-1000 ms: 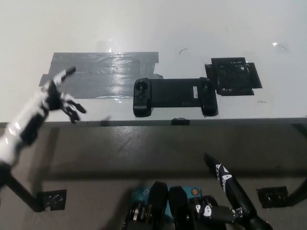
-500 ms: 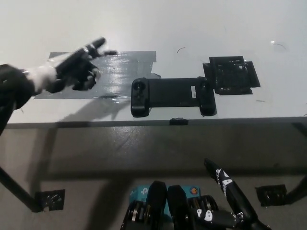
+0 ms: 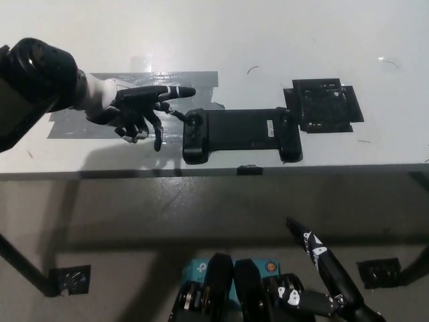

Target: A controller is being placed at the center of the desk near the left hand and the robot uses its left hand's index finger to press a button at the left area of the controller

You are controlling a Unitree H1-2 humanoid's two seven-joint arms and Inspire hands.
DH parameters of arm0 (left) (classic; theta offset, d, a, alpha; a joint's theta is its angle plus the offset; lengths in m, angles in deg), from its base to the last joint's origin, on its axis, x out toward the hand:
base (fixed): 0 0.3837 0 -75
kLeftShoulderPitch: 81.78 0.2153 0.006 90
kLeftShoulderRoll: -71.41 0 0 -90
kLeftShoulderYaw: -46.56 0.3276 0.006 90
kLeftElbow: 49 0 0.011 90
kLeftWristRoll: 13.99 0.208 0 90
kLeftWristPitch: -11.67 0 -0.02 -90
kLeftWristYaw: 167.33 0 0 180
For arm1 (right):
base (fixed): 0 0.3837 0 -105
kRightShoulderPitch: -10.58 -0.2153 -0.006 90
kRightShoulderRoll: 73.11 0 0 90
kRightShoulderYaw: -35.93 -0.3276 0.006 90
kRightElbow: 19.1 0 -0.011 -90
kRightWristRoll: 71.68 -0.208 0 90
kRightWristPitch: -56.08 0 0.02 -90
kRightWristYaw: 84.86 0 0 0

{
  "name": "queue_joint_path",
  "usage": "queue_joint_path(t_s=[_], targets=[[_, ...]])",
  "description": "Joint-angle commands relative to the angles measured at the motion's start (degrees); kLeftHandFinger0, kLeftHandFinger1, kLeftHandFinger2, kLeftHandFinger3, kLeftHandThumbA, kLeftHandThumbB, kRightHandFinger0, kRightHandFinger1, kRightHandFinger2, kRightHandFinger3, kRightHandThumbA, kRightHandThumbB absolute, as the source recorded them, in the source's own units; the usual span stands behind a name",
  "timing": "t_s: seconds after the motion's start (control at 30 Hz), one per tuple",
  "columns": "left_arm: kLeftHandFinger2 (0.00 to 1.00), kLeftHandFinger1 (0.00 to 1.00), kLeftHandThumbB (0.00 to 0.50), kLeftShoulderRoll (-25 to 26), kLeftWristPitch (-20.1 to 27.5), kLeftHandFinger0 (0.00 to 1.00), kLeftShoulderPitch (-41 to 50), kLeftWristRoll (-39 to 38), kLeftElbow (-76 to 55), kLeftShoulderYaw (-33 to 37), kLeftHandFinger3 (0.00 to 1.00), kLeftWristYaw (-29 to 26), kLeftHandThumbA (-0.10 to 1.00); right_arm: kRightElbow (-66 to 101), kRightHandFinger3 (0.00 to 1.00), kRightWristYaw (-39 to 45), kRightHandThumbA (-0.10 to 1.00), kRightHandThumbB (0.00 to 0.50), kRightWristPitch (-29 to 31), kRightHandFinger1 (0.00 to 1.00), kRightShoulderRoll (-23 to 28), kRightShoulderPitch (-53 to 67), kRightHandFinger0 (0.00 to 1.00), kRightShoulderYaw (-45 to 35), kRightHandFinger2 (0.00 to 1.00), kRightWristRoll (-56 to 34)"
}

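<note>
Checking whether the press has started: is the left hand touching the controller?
Cannot tell. In the head view the left hand has a fingertip meeting the controller at its left end, but looking down hides any gap.

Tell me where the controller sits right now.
In the head view the controller lies at the desk's near edge, between the grey tape patch and the black tape patch, beside the left hand.

You've got a black controller (image 3: pixel 241 134) on a white desk (image 3: pixel 268 40), shiny grey tape patch (image 3: pixel 144 84) left, black tape square (image 3: pixel 325 105) right.
</note>
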Motion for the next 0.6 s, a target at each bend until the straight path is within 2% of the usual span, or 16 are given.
queue_joint_path(t_s=[0.0,0.33,0.5,0.53,0.57], targets=[[0.36,0.12,0.468,0.78,-1.36,0.0,-4.6,3.07,1.86,0.63,1.0,7.18,1.0,2.4,1.0,0.57,0.84,0.204,0.59,1.0,0.27,-0.7,1.0,-0.07,1.0,0.62],[0.31,0.1,0.467,-2.42,-1.36,0.0,-3.81,8.14,4.57,-1.76,1.0,7.83,1.0,2.69,1.0,0.92,0.86,0.204,-0.18,1.0,0.49,-0.96,1.0,-0.17,1.0,0.79],[0.3,0.09,0.463,-4.09,-1.36,0.0,-2.45,11.52,4.35,-3.5,1.0,5.74,1.0,2.48,1.0,0.96,0.87,0.207,-0.03,1.0,0.29,-1.49,1.0,-0.05,1.0,0.82],[0.33,0.09,0.492,-4.72,-1.36,0.0,-2.24,12.15,4.71,-3.87,1.0,5.21,1.0,2.55,1.0,0.94,0.87,0.206,-0.07,1.0,0.2,-1.66,1.0,0.0,1.0,0.89],[0.36,0.11,0.498,-5.06,-1.36,0.0,-2.06,12.56,4.87,-4.22,1.0,5.04,1.0,2.58,1.0,0.91,0.87,0.206,-0.05,1.0,0.17,-1.68,1.0,0.04,1.0,0.97]])
